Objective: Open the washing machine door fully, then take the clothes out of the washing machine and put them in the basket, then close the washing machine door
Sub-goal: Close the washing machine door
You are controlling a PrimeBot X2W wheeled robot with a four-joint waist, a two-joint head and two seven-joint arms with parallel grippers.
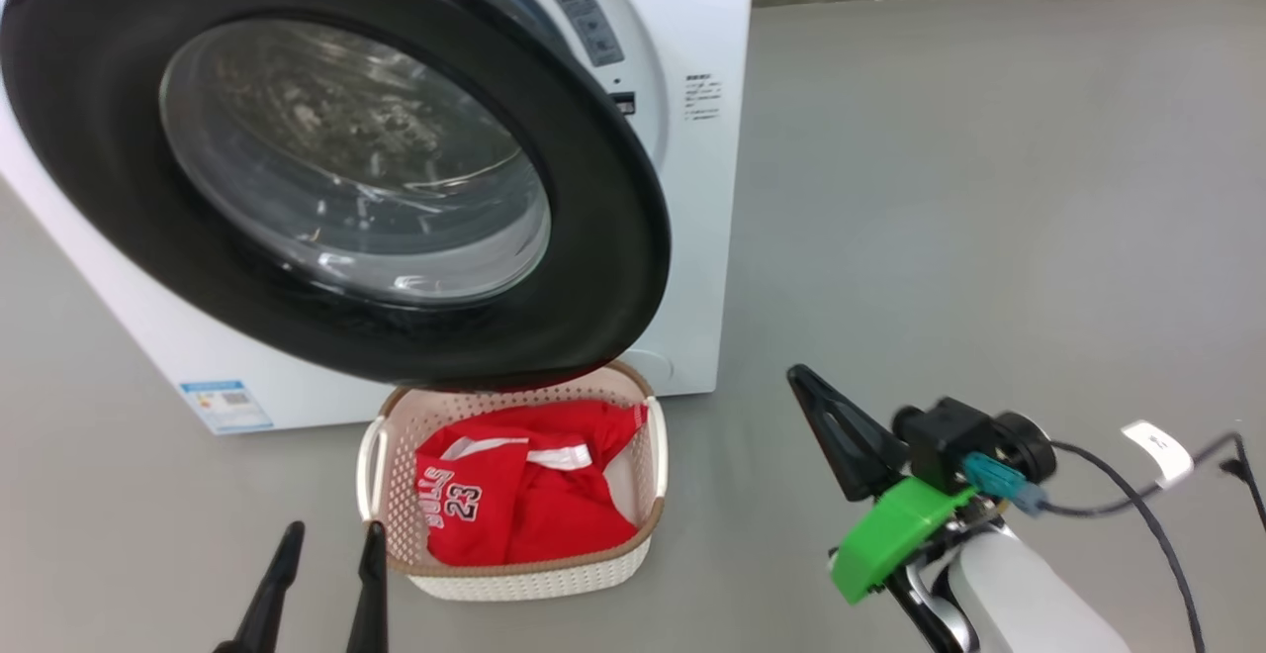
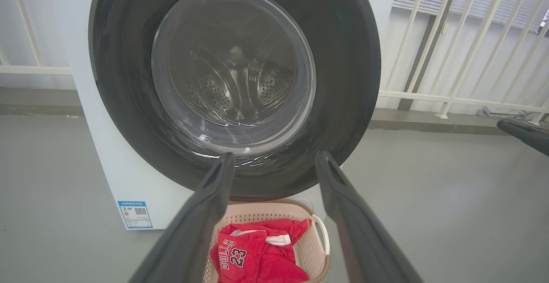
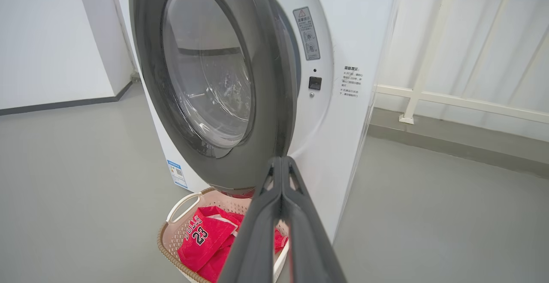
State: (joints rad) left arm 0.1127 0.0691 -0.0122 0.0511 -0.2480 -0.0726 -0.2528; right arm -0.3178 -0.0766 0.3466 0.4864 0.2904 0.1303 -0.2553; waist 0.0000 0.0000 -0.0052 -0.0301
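Nearest to me, at the near-left corner of the basket (image 1: pixel 534 584), my left jaws stand spread with nothing between them; one finger (image 1: pixel 373 574) is just beside the basket's wall, and I cannot tell whether it touches. To the right of the basket and apart from it, my right jaws are pressed together tip to tip, pinching nothing. They hang over the grey floor (image 1: pixel 989 188), with a green cover (image 1: pixel 895 534) on the wrist behind them and a dark cable (image 1: pixel 1137 505) trailing further right.

The basket itself sits on the floor; the clothes (image 1: pixel 524 505) lie bunched inside it, red with white trim, the "BULLS 23" lettering facing up on the left side. Directly over the basket's far rim hangs the lower edge of the washing machine door (image 1: pixel 346 168); its black rim hides that part of the basket from my head camera.

From the right wrist camera I see the door standing ajar; its free edge, on the side right of the basket, is clear of the white front of the washing machine (image 1: pixel 707 237). Through the glass, in the left wrist camera, I can make out the perforated drum (image 2: pixel 233 85).

Beyond the basket's left side, low on the machine, is a small blue label sticker (image 1: pixel 226 406); furthest off, behind the machine, runs a white railing (image 2: pixel 450 60).
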